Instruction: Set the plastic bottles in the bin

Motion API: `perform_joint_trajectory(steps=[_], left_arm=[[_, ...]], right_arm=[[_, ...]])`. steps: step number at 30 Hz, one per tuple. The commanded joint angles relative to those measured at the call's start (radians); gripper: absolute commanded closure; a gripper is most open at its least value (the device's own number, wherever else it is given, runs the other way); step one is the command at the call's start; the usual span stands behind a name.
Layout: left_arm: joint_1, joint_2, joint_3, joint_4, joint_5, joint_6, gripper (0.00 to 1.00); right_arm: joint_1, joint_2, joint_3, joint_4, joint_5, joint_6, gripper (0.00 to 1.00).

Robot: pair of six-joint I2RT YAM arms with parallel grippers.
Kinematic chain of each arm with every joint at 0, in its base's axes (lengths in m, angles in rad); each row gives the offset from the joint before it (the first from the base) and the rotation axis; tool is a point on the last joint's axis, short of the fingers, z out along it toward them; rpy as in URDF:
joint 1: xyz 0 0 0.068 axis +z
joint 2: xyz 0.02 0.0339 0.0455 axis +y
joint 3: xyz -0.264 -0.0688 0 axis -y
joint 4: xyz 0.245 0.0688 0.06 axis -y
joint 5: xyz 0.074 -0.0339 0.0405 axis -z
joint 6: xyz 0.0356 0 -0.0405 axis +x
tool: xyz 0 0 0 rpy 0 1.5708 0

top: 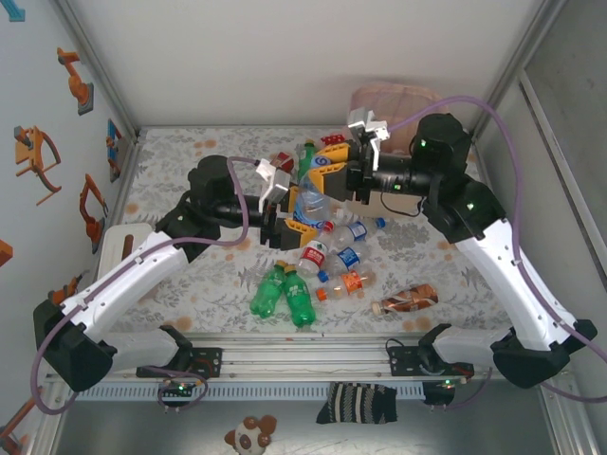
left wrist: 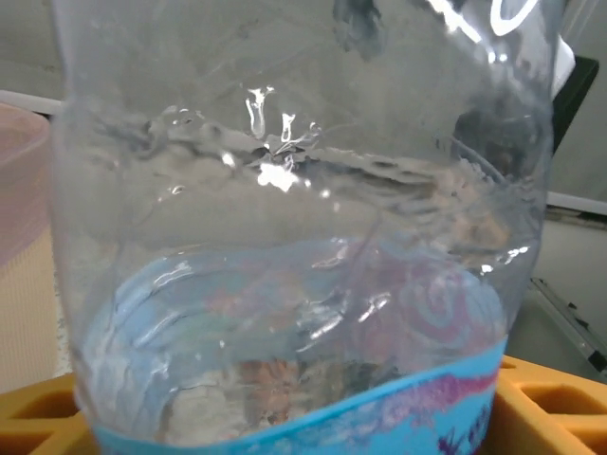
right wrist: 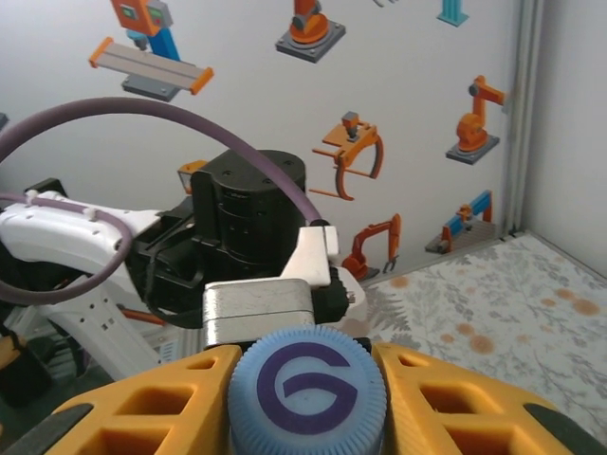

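Observation:
A clear plastic bottle with a blue label (top: 314, 201) is held up over the middle of the table between both grippers. My left gripper (top: 298, 212) is opening around its body (left wrist: 303, 237), with yellow fingers (left wrist: 545, 398) at the bottle's lower edge. My right gripper (top: 329, 167) is shut on its blue cap (right wrist: 308, 389), which sits tight between yellow fingers (right wrist: 455, 398). Several more bottles lie on the table: two green (top: 285, 292), a red-labelled one (top: 313, 256), a blue-labelled one (top: 349, 256), an orange one (top: 347, 282) and a brown one (top: 408, 300). The pink bin (top: 391, 100) stands at the back right.
A green bottle (top: 305, 156) and a small red item (top: 284, 161) sit behind the grippers. The left arm's wrist (right wrist: 242, 227) is close in front of the right wrist camera. The bin's rim (left wrist: 17, 180) shows at the left of the left wrist view. Walls enclose the table.

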Motion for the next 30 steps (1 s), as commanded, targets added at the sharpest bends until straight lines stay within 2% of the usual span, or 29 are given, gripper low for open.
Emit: perform_joint_trajectory(steps=[1,5,9,20,25,30], left_arm=[[-0.007,-0.052,0.0,-0.027,-0.044,0.05,0.23],[-0.005,-0.1,-0.037,-0.057,-0.164,0.082,0.19],[-0.005,-0.133,-0.064,-0.07,-0.235,0.092,0.19],[-0.006,-0.178,-0.086,-0.106,-0.269,0.096,0.19],[-0.005,-0.198,-0.097,-0.114,-0.283,0.096,0.18],[-0.005,-0.21,-0.105,-0.113,-0.289,0.094,0.18]], right_arm=[[-0.002,-0.001,0.063,-0.079,0.154,-0.062,0.62],[-0.046,0.032,0.134,-0.171,0.251,-0.07,0.63],[-0.117,0.071,0.202,-0.235,0.317,-0.064,0.63],[-0.373,0.251,0.434,-0.381,0.624,-0.029,0.65],[-0.44,0.371,0.584,-0.471,0.763,-0.029,0.66],[-0.478,0.493,0.707,-0.55,0.848,-0.042,0.66]])
